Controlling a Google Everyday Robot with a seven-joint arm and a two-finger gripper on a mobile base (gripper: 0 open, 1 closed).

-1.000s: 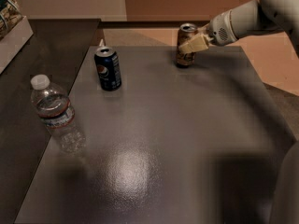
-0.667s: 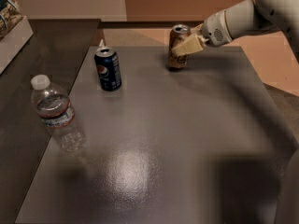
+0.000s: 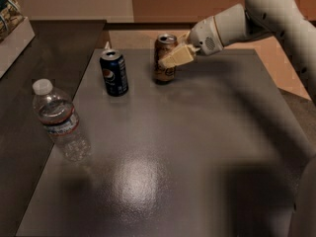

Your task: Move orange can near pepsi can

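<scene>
Table point(image 3: 197, 147): dark grey, glossy top, fills most of the view.
Arm point(image 3: 266, 14): white, reaches in from the upper right.
Water bottle point(image 3: 59, 120): clear, white cap, stands tilted at the table's left edge.
Pepsi can point(image 3: 114, 73): navy, upright, at the far left of the table.
Orange can point(image 3: 162, 72): brownish, upright, near the pepsi can on its right, not touching it.
Gripper point(image 3: 170, 58): pale fingers clamped around the orange can, one finger across its front.

Cream pincer point(image 3: 168, 59) grips orange can point(image 3: 163, 74); pepsi can point(image 3: 114, 74) navy.
</scene>
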